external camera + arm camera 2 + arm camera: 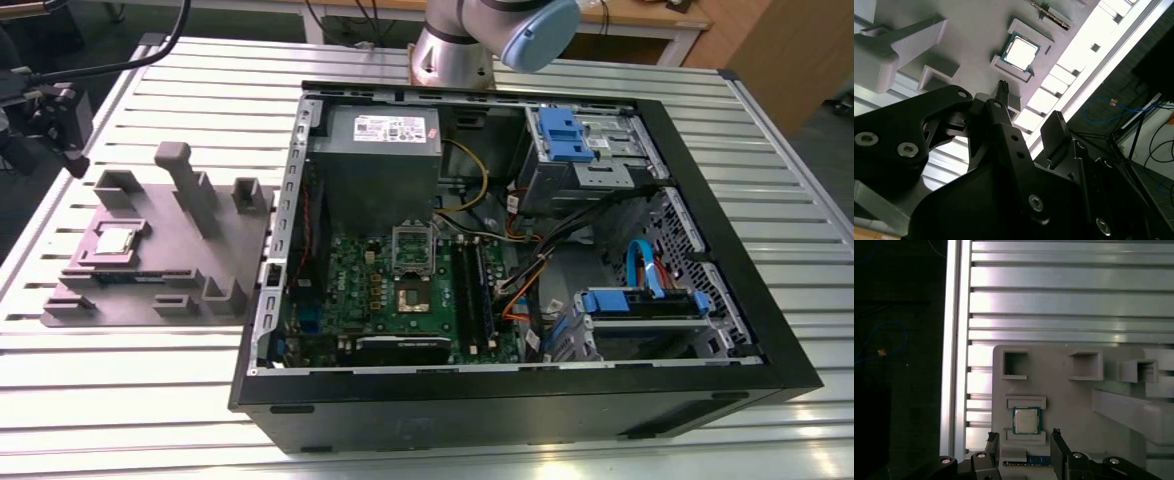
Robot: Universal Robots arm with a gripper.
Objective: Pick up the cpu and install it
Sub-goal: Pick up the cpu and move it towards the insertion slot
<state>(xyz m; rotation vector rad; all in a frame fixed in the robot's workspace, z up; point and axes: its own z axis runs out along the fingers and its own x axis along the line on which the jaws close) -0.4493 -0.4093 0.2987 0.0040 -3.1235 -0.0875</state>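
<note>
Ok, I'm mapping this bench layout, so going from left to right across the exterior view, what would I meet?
cpu on the grey fixture → green motherboard → orange cables → blue drive caddy

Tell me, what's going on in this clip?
A single robot arm has its gripper over a grey parts holder on the slatted table. The fingers are open and hold nothing. The cpu lies flat in its recess on the holder, in line with the gap between the fingers, not yet picked up. The open computer case with the green motherboard sits at the exterior view's right.
</note>
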